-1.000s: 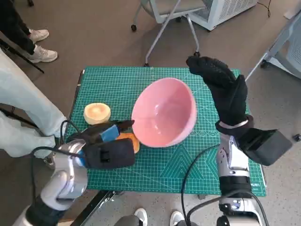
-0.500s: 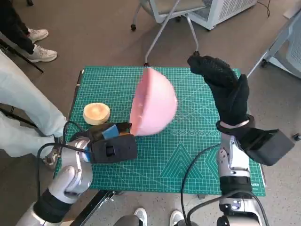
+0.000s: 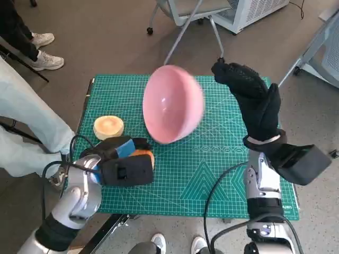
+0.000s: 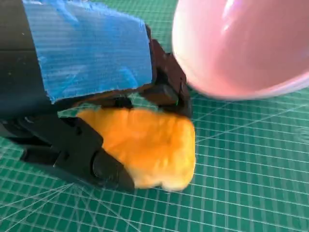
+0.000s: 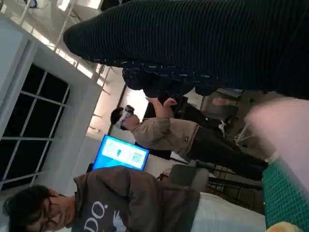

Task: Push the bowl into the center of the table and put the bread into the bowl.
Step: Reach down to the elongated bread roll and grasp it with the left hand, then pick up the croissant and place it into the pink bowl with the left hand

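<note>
The black fingers of the left hand wrap around a soft orange-yellow piece of bread, holding it from both sides against the green gridded cutting mat that covers the small table; in the head view this hand and the bread sit at about eight o'clock on the mat, near its front-left edge. Just outward, at about nine o'clock, a second pale round bun-like piece lies on the mat, apart from the hand. Toward the middle, the large pink plastic bowl is tipped steeply up on its edge, blurred, its opening facing the camera, slightly toward twelve o'clock from the mat's centre; in the left wrist view its rounded wall comes close above the fingers, and I cannot tell whether they touch. The right hand, in its black knitted glove, stands upright at about two o'clock with fingers together and holding nothing, just beside the bowl without plainly touching it. As I judge it, the bowl is about central but not settled upright, so the push is not finished, and the bread is gripped but not yet lifted into the bowl.
</note>
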{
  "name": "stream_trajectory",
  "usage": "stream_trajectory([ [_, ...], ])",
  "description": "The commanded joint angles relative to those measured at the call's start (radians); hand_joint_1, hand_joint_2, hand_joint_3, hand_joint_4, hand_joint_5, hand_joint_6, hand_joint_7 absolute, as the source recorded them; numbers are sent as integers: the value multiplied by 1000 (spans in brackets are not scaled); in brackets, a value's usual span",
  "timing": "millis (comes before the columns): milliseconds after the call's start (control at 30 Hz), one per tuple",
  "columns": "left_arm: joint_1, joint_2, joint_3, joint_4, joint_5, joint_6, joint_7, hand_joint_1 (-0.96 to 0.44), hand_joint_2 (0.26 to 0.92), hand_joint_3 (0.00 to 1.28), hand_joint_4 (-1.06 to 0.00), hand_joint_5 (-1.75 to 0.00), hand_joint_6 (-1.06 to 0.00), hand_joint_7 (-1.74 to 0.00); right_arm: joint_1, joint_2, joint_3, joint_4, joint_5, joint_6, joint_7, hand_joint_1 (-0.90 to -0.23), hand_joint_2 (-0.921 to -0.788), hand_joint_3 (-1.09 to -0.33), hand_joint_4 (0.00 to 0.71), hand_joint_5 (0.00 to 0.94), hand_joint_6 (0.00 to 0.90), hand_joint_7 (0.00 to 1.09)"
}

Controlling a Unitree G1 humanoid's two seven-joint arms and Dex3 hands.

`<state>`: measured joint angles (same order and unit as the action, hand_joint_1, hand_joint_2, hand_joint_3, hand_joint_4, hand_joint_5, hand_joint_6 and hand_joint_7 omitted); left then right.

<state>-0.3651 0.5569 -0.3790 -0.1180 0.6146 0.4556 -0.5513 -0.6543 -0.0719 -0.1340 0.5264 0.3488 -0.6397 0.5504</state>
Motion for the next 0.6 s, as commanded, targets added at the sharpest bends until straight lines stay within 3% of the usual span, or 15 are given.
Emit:
stream_trajectory([
  [33, 35, 16, 30, 6, -28, -79, 28, 7, 890, 38, -796, -1062, -700, -1065, 4, 6, 0, 18, 2, 1, 10, -662, -921, -724, 177, 0, 49, 558],
  [600, 59, 17, 75, -44, -26, -125, 30, 3, 896, 37, -810, -1055, -681, -1091, 2, 9, 1, 26, -2, -6, 7, -665, -921, -724, 178, 1, 46, 564],
])
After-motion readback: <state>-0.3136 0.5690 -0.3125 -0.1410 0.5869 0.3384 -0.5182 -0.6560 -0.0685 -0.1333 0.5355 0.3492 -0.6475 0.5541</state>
